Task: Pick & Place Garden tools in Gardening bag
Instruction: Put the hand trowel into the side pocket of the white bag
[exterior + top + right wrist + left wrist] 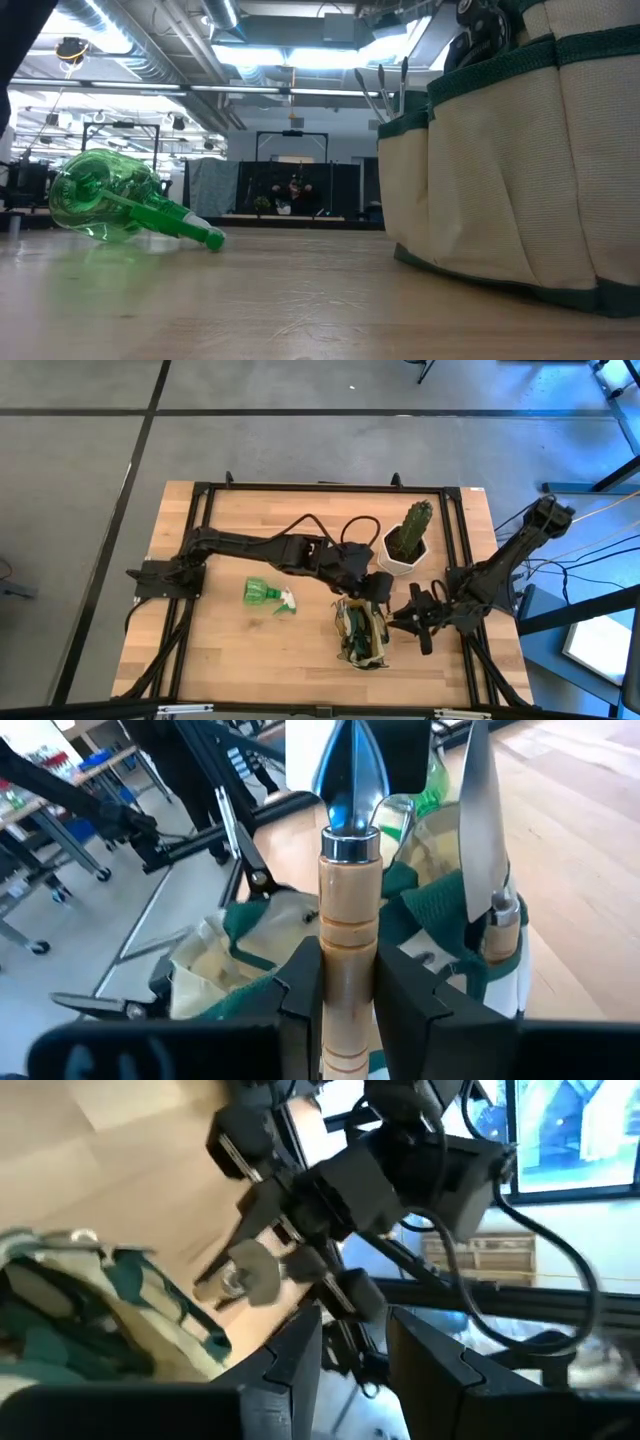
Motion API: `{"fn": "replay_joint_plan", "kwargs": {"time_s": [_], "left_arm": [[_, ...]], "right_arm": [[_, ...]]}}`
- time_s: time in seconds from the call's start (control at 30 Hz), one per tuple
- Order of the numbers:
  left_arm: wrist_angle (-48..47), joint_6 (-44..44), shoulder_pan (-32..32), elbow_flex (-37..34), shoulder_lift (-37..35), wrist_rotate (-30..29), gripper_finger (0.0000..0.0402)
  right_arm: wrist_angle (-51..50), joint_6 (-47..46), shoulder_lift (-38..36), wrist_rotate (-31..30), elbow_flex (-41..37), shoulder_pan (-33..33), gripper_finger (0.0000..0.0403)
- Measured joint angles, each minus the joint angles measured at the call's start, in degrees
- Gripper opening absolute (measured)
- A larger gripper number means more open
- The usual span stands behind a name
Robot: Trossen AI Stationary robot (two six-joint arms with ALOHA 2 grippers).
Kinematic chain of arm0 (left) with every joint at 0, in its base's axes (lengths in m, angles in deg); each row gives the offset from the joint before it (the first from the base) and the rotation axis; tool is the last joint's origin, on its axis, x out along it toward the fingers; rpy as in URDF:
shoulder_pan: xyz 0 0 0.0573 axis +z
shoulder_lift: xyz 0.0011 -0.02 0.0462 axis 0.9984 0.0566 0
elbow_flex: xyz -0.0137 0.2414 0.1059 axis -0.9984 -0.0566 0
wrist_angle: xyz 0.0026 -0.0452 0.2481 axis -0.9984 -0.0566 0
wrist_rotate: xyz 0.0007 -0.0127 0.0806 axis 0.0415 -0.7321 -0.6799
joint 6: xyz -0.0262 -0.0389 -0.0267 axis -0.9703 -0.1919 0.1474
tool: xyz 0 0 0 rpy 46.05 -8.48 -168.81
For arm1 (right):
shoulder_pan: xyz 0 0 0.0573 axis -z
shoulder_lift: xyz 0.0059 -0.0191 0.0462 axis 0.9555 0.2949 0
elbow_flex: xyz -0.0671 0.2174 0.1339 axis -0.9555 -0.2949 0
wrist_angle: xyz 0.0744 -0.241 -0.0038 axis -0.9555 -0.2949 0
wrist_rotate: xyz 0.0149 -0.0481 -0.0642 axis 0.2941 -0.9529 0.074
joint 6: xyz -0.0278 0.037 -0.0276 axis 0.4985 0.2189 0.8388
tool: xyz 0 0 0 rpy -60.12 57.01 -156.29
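**Trowel held beside the gardening bag, spray bottle not yet packed**

Seen from above, the gardening bag (361,632), a small soft khaki fabric tote with dark green trim, stands on the pale wooden table (230,650) at about five o'clock from the centre. The right gripper (413,615) sits just beside the bag at its three o'clock, fingers clamped on a trowel (349,850) by its smooth, round, ringed wooden handle; the pointed, shiny metal blade points up, away from the bag's mouth. A second silver trowel (478,840) already stands in the bag. The left gripper (378,588) hovers at the bag's twelve o'clock, fingers a little apart and holding nothing.

This looks like the placing step: the held trowel next needs lowering into the bag or a pocket, then releasing.

The translucent green plastic spray bottle (268,595) lies on its side at the bag's ten o'clock, well apart from it. A ribbed cactus in a white pot (408,540) stands at one o'clock.
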Motion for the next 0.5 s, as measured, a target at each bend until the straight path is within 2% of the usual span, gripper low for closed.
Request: {"fn": "replay_joint_plan", "kwargs": {"time_s": [0.3,0.5], "left_arm": [[-10.7,-2.9,1.8,0.0,-0.1,6.9,0.0109],[-10.5,-0.3,2.5,0.0,-0.1,6.3,0.0109]], "right_arm": [[2.2,-0.1,3.5,2.2,0.0,0.9,0.0064],[4.1,1.1,3.7,1.8,0.0,1.3,0.0064]]}}
